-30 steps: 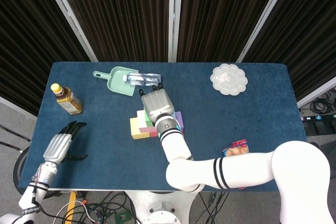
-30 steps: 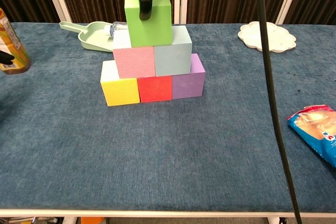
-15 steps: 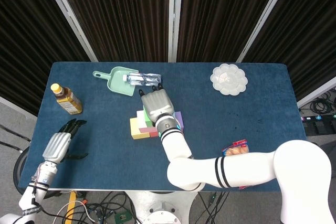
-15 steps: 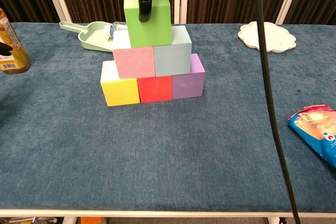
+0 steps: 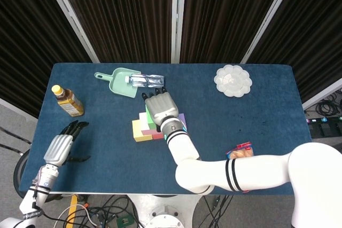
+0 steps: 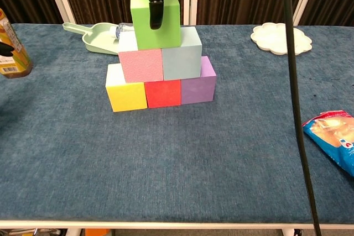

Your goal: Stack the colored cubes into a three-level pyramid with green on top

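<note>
A three-level stack stands mid-table. The yellow cube, red cube and purple cube form the bottom row. The pink cube and light blue cube sit on them, with the green cube on top. My right hand covers the green cube from above, hiding most of the stack in the head view. One of its black fingers lies down the cube's front face. My left hand hovers at the table's near left edge, fingers apart and empty.
A tea bottle stands at the far left. A green dustpan with a clear water bottle lies behind the stack. A white flower-shaped plate is at the back right, and a snack bag at the near right.
The black finger on the green cube's front has slid slightly right and lower, and the arm's cable shifted right. The cubes stayed put, and the left hand rose slightly.
</note>
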Controlling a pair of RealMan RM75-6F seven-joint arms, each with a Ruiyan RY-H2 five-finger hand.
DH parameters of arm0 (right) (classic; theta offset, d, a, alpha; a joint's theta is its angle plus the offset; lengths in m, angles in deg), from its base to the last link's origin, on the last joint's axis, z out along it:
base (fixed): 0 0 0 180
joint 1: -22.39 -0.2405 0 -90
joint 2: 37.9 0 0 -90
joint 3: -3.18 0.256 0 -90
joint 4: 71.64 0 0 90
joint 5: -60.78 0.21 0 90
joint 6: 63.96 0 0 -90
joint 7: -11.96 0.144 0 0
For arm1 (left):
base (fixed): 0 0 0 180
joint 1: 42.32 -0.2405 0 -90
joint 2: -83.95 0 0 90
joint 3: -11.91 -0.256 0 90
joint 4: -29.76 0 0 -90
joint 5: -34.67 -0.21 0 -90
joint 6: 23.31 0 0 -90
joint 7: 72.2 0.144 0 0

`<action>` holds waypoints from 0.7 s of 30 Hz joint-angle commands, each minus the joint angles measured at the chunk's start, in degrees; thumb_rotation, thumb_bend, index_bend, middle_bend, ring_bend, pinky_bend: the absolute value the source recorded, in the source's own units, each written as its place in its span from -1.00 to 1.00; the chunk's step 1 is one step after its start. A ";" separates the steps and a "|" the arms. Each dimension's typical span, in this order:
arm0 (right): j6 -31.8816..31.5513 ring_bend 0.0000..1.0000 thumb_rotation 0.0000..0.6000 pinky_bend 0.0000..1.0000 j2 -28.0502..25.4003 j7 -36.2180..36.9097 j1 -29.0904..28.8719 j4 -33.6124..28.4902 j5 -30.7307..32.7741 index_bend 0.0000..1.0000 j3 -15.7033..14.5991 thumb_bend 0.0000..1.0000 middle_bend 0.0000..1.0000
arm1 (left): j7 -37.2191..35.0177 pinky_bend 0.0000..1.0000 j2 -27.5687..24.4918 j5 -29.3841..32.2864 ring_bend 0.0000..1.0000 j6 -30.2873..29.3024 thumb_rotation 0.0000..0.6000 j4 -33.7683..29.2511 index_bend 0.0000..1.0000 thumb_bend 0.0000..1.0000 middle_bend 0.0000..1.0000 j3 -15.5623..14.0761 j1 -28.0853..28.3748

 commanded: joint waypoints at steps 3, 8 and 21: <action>-0.13 -1.00 1.00 -1.00 -3.36 1.62 1.38 -3.47 -1.21 -1.00 1.04 -1.00 -0.90 | 0.25 -0.71 -0.70 0.03 -1.00 -0.91 1.00 -0.91 -0.78 -0.92 -0.81 0.54 -0.13; -2.37 -1.00 1.00 -1.00 -11.59 5.31 6.06 -12.52 -7.10 -1.00 1.70 -1.00 -0.95 | 2.00 -0.71 -1.91 -0.59 -1.00 -3.11 1.00 -1.93 -0.78 -0.92 -0.81 1.05 -0.63; -21.87 -1.00 1.00 -1.00 -25.40 27.33 45.56 -25.86 -74.07 -1.00 -23.22 -1.00 -0.99 | 8.54 -0.71 -3.65 -3.28 -1.00 -9.76 1.00 -2.93 -0.78 -0.92 -0.82 2.13 -2.17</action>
